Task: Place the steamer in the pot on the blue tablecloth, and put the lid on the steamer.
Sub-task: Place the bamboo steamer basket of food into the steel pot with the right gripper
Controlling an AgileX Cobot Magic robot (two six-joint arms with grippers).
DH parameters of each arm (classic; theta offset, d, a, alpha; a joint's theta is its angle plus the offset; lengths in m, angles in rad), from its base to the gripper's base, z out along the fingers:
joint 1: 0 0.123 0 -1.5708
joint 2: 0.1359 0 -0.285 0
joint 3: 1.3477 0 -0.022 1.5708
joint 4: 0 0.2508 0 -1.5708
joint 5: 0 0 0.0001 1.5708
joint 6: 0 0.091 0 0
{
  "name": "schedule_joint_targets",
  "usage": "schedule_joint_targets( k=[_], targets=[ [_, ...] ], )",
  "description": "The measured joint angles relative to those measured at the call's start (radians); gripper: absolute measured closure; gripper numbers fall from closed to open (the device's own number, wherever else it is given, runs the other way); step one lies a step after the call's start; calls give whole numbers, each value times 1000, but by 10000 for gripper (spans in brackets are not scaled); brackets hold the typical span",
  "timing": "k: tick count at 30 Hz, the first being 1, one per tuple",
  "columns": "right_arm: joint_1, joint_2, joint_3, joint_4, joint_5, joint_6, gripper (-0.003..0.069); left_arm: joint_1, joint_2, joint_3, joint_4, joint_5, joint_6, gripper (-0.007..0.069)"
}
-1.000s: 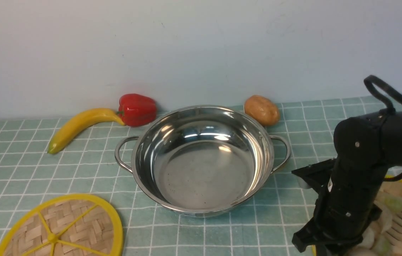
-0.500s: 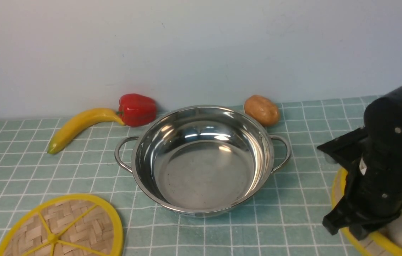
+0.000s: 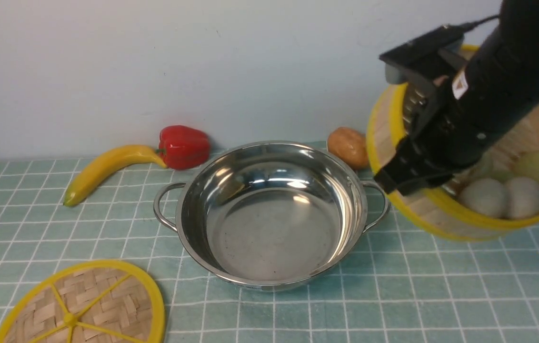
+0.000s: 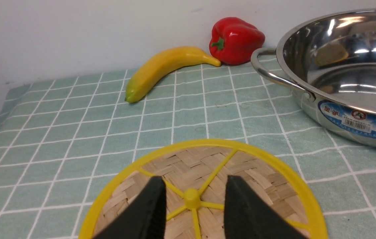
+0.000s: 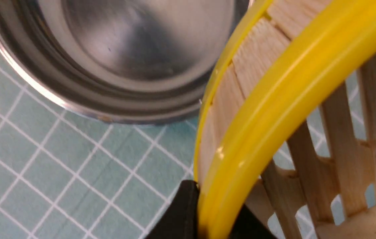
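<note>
Blue tablecloth (image 3: pixel 393 295): spread over the table up to the pale wall, with a white grid of thin lines.
Pot (image 3: pixel 269 238): stands upright on the cloth near the middle; shiny steel, nothing inside, a loop handle on each side.
Steamer (image 3: pixel 445 221): held clear of the cloth to the right of the pot, outside it. It is tilted so its open side faces the front camera, and its left wall is close by the pot's right handle.
Lid (image 3: pixel 88 305): lies flat on the cloth at the near left, apart from the pot, yellow spokes up.
Right pincer (image 5: pixel 204 215): clamped on the steamer's yellow rim, one black finger on each side of the wall.
Left pincer (image 4: pixel 194 186): spread, poised over the lid with the centre hub showing between the two fingers. They do not touch the weave.
Banana (image 3: pixel 107 169): on the cloth behind and left of the pot, its tip against the pepper.
Red pepper (image 3: pixel 184 146): by the wall.
Potato (image 3: pixel 349 147): behind the pot's right side, partly hidden by the steamer.
Buns (image 3: pixel 503 197): pale and round, gathered at the steamer's low edge.
</note>
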Motion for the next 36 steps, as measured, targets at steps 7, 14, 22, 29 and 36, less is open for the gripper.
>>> schedule_joint_targets(
  k=[7,14,22,29,36],
  targets=[
    [142,184,-216,-19,1,-97,601,0,0,0,0,0,0,381],
    [277,381,-330,-145,-1,-187,601,0,0,0,0,0,0,381],
    [303,517,-333,-184,-2,-242,601,0,0,0,0,0,0,381],
    [303,569,-333,-168,-2,-267,601,0,0,0,0,0,0,381],
    [303,585,-339,-164,-4,-281,601,0,0,0,0,0,0,381]
  ],
)
